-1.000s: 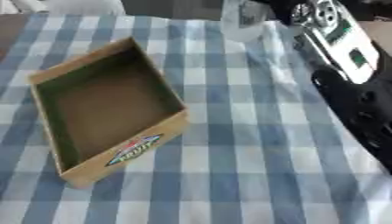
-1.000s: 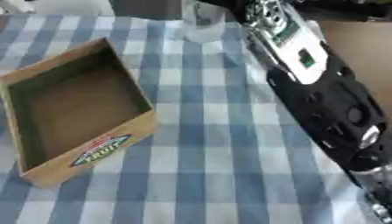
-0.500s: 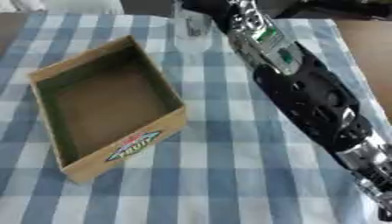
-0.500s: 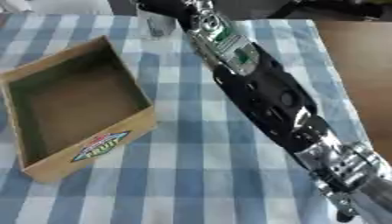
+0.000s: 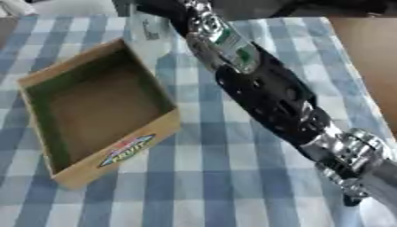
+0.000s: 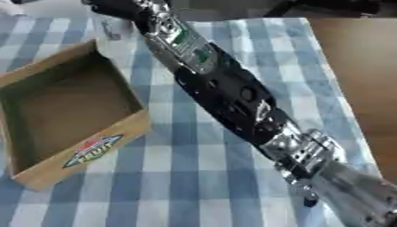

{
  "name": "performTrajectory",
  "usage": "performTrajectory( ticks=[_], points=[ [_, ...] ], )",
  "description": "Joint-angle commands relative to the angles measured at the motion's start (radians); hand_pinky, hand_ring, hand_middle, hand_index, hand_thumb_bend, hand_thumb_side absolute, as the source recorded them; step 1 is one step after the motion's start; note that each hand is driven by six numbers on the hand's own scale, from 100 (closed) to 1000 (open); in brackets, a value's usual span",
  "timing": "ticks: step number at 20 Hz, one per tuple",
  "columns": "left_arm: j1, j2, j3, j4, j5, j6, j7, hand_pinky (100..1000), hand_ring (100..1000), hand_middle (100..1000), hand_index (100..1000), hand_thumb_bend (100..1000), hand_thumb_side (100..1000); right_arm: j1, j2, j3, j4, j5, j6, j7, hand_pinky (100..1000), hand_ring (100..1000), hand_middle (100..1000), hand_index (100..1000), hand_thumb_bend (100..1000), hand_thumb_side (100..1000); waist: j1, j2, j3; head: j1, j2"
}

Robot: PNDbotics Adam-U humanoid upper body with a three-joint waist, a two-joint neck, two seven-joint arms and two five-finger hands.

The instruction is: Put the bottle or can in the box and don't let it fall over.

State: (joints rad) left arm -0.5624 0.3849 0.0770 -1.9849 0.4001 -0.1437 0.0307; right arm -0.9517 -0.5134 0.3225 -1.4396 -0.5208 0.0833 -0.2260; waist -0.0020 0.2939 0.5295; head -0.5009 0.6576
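Note:
A clear bottle [image 5: 145,30] with a small label is held upright above the checked cloth at the far edge, just behind the box's far right corner. My right hand [image 5: 159,8] is at the bottle's top, dark and partly cut off by the upper edge, closed on it. The black and silver right arm [image 5: 271,97] runs from the lower right up to it. The open cardboard box [image 5: 116,153], with a green inside and a printed front wall, lies at the left with nothing in it. My left hand is out of sight.
The blue and white checked cloth [image 5: 217,186] covers the table. Bare brown tabletop [image 5: 372,66] shows along the right. A small white thing [image 5: 12,6] sits at the far left corner. My arm crosses the cloth right of the box.
My right hand and the bottle have moved left along the far edge, from the cloth's right part to just behind the box's far right corner. The arm now stretches across the view.

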Motion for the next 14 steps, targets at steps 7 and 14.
performTrajectory(
  ticks=[7, 14],
  points=[
    [-0.007, 0.033, 0.015, -0.015, 0.020, -0.020, 0.015, 843, 1000, 704, 675, 100, 614, -0.049, 0.011, 0.025, -0.052, -0.049, 0.060, -0.019, 162, 276, 436, 196, 100, 100, -0.008, -0.043, 0.013, -0.003, 0.020],
    [-0.015, 0.031, 0.017, -0.015, 0.027, -0.029, 0.013, 843, 1000, 706, 675, 100, 608, -0.051, 0.048, 0.042, -0.062, -0.074, 0.074, -0.049, 167, 279, 440, 199, 100, 100, -0.018, -0.038, 0.019, -0.039, 0.028]
  ],
)
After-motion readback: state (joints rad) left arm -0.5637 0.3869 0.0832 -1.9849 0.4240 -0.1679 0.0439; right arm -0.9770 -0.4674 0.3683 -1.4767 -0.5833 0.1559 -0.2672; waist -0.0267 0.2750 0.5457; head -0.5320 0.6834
